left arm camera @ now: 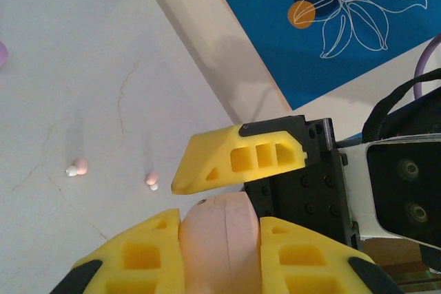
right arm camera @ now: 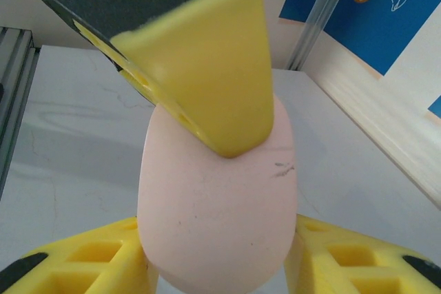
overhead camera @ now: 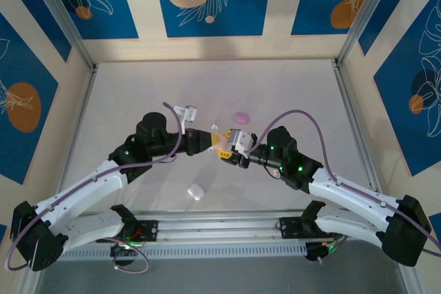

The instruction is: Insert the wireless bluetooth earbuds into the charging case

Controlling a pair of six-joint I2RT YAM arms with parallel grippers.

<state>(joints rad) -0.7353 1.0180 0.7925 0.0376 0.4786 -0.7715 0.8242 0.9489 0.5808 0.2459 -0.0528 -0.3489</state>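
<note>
A pale pink charging case (left arm camera: 222, 242) is clamped between the yellow fingers of my left gripper (left arm camera: 220, 228), which is shut on it above the table's middle (overhead camera: 210, 141). My right gripper (overhead camera: 227, 148) meets it head-on. Its jaws straddle the same pink case (right arm camera: 217, 204), and one of its fingers (left arm camera: 238, 160) hovers a sliver off the case. In the right wrist view my right gripper (right arm camera: 217, 239) has a finger on each side of the case, and a left finger (right arm camera: 207, 67) lies over the top. Two tiny pink and white earbuds (left arm camera: 77, 167) (left arm camera: 151, 181) lie on the table.
A lilac case (overhead camera: 240, 116) lies just beyond the grippers. A white case (overhead camera: 196, 191) sits near the front rail. Metal frame posts (overhead camera: 358, 18) and patterned walls bound the table.
</note>
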